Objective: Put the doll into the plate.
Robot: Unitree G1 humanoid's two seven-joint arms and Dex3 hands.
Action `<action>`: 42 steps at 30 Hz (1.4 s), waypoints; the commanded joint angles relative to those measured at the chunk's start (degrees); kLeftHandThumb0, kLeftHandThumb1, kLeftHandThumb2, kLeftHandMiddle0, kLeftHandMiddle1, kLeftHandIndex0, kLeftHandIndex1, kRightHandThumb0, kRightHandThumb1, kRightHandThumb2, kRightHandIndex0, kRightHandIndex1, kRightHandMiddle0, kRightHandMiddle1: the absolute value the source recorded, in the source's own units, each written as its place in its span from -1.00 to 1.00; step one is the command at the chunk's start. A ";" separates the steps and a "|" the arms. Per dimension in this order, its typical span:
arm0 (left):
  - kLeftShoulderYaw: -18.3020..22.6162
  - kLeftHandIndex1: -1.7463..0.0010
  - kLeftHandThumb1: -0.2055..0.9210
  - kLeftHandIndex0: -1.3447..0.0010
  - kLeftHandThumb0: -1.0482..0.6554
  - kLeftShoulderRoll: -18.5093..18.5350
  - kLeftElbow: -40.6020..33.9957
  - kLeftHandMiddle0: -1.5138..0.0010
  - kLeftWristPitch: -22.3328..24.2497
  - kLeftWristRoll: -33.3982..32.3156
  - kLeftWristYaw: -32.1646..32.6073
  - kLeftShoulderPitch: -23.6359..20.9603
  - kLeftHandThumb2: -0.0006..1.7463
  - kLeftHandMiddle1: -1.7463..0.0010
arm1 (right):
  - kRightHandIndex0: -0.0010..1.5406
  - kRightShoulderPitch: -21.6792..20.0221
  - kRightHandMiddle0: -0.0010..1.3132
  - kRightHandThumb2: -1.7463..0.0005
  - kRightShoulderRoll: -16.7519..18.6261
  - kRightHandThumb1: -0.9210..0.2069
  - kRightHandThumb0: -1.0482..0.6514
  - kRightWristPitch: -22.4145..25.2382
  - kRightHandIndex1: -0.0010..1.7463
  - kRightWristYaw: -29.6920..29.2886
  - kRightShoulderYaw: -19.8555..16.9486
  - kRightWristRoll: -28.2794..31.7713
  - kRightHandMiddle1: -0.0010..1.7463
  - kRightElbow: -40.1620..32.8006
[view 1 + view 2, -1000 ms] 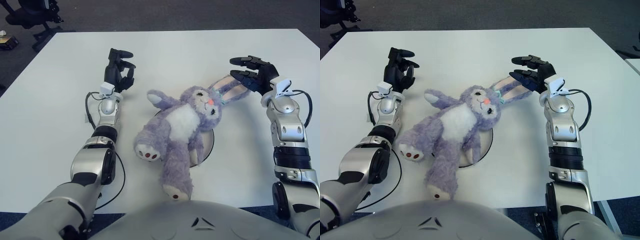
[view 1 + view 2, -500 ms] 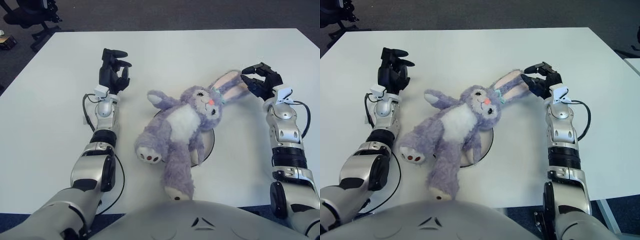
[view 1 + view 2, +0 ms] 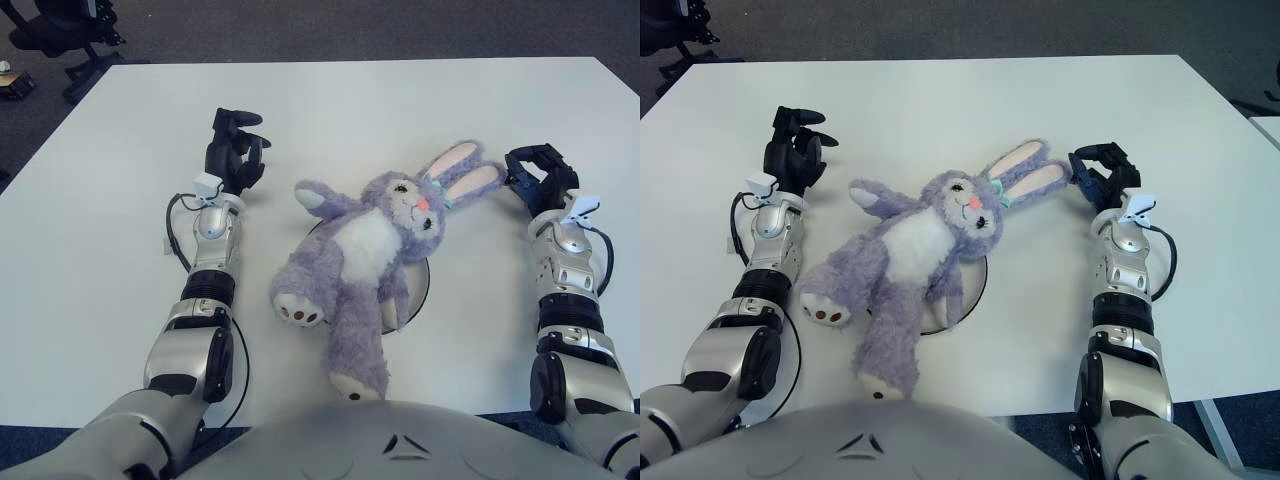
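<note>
A purple plush bunny doll lies on its back across a white plate, of which a part with the dark rim shows to the right of the doll's body. Its pink-lined ears point up and right. My right hand is just right of the ears, fingers curled and holding nothing, fingertips right at the ear tip. My left hand stands left of the doll's raised arm, fingers curled and empty.
The white table stretches behind the doll, with dark carpet beyond its far edge. A black office chair base stands off the table's far left corner. A cable loops beside my left forearm.
My right hand drew back from the doll's ears, to the right and toward me, fingers curling. The ears lie on the table. My left hand shifted slightly.
</note>
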 commanded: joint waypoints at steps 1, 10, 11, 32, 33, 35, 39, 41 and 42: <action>-0.26 -0.74 0.70 0.65 0.22 -3.88 2.61 0.50 2.28 -0.57 1.19 8.39 -0.17 -1.00 | -0.20 -1.29 -0.48 0.02 0.35 -0.39 0.23 -0.28 0.63 1.66 -1.40 2.66 0.86 0.70; -0.15 -0.73 0.57 0.58 0.22 -4.73 0.68 0.44 5.11 -1.05 1.04 8.82 -0.07 -1.00 | -0.28 -0.72 -0.52 -0.18 5.21 -0.31 0.14 -3.14 0.91 -4.50 -3.85 3.71 0.98 2.71; -0.11 -0.72 0.54 0.56 0.22 -4.77 0.53 0.43 5.36 -1.12 0.95 8.86 -0.05 -1.00 | -0.20 -0.69 -0.52 -0.07 5.88 -0.43 0.01 -3.48 0.94 -5.23 -4.02 3.78 0.99 3.09; 0.04 -1.00 1.00 0.69 -0.17 -4.54 -0.81 -0.12 5.94 -1.37 -1.30 10.54 -0.41 -1.00 | 0.21 7.85 -0.52 0.11 8.98 -0.66 -0.20 -15.86 1.00 -11.04 10.86 -16.23 1.00 2.09; 0.01 -1.00 1.00 0.69 -0.17 -4.55 -0.91 -0.12 5.94 -1.35 -1.36 10.62 -0.42 -1.00 | 0.23 8.23 -0.50 0.09 8.84 -0.63 -0.20 -16.85 1.00 -11.42 11.47 -17.21 1.00 2.41; -0.06 -1.00 1.00 0.69 -0.17 -4.55 -1.06 -0.13 5.93 -1.29 -1.48 10.74 -0.42 -1.00 | 0.24 8.85 -0.49 0.07 8.65 -0.61 -0.21 -18.48 1.00 -11.92 12.26 -18.34 1.00 2.91; -0.27 -1.00 1.00 0.69 -0.17 -4.55 -1.36 -0.13 5.83 -1.08 -1.66 11.01 -0.42 -1.00 | 0.26 9.67 -0.48 0.05 8.24 -0.58 -0.21 -21.37 1.00 -12.68 13.42 -19.85 1.00 3.80; -0.67 -1.00 1.00 0.69 -0.17 -4.46 -1.69 -0.14 5.58 -0.64 -1.77 11.34 -0.42 -1.00 | 0.25 10.22 -0.46 0.03 7.73 -0.56 -0.21 -23.58 1.00 -13.30 14.29 -21.34 1.00 4.24; -0.91 -1.00 1.00 0.69 -0.17 -4.36 -1.79 -0.14 5.38 -0.34 -1.80 11.50 -0.42 -1.00 | 0.25 10.32 -0.46 0.02 7.49 -0.55 -0.21 -24.46 1.00 -13.74 14.63 -21.97 1.00 4.52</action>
